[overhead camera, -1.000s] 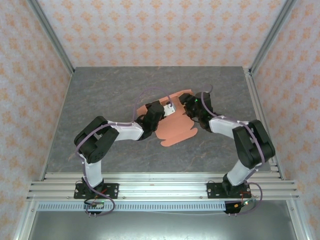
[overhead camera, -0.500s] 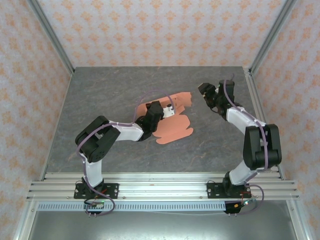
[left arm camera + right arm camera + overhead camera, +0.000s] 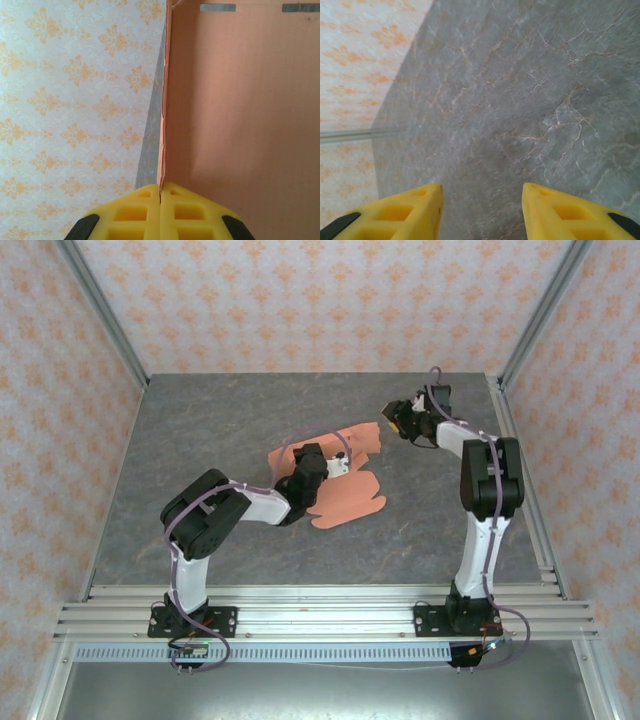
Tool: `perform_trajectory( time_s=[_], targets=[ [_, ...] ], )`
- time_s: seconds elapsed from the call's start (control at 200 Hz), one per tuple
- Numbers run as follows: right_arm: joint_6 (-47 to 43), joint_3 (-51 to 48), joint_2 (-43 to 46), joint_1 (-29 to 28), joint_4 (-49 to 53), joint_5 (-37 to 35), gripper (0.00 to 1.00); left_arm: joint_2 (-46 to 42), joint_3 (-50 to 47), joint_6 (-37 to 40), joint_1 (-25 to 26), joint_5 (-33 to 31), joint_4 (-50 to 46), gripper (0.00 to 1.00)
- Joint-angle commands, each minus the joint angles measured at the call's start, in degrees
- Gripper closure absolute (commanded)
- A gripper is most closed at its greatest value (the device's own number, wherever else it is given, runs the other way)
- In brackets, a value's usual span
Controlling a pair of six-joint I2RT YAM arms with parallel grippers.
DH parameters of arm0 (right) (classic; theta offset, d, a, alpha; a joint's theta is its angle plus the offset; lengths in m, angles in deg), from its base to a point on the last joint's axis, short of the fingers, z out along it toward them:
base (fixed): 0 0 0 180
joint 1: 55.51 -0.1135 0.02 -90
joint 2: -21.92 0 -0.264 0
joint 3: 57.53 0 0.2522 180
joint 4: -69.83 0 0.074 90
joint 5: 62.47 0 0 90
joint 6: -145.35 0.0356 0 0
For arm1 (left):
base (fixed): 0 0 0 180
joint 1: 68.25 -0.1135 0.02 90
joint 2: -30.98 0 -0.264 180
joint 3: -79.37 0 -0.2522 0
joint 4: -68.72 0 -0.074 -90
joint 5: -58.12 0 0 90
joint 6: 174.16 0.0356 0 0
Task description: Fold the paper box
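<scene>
Card sheet on a grey stone-patterned table [image 3: 220, 430], seen from above and from both wrists. The paper box [image 3: 350, 502] is a salmon-orange die-cut sheet not yet formed into a container: it is spread open near the middle of the table, and its rounded tabs on the near side lie flat on the surface. No full set of walls stands up around a floor panel in the overhead view, so the sheet encloses no space.

The left claw [image 3: 337, 462] reaches in from the left, over the middle of the sheet. In the left wrist view its yellow fingers [image 3: 130, 215] are pressed together with the thin edge of a card panel [image 3: 240, 100] pinched between them. That edge runs straight away from the fingertips, with patterned wallpaper [image 3: 75, 100] behind it on the left.

The right claw [image 3: 392, 422] is just beside the far right corner of the sheet; it does not touch the card. In the right wrist view its two fingers [image 3: 415, 210] stand wide apart over bare table, gripping nothing.
</scene>
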Motion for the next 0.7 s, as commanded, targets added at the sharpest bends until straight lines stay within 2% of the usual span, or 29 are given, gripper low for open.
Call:
perform_trajectory(
  time_s=[0.0,0.105,0.23,0.48,0.691],
  targets=[
    [-4.2,7.5,-4.7,0.4,6.0,5.5,0.55,0.3,-0.9,1.5,0.5,-1.5,2.1,1.00],
    [-5.9,11.8,-8.5,0.0,9.7,7.9,0.58,0.2,-0.7,1.8,0.6,-1.6,2.1,1.00],
    [-6.9,11.9,-9.2,-1.2,9.3,10.8,0.58,0.5,-0.5,1.8,0.7,-1.8,2.1,1.00],
    [-2.8,5.1,-7.0,-2.1,-0.1,18.0,0.58,1.4,0.0,2.0,0.7,-2.3,1.5,1.00],
    [-3.3,-1.5,-2.6,-2.7,-3.5,18.6,0.58,2.2,0.9,1.7,0.7,-2.5,1.3,1.00]
  ],
)
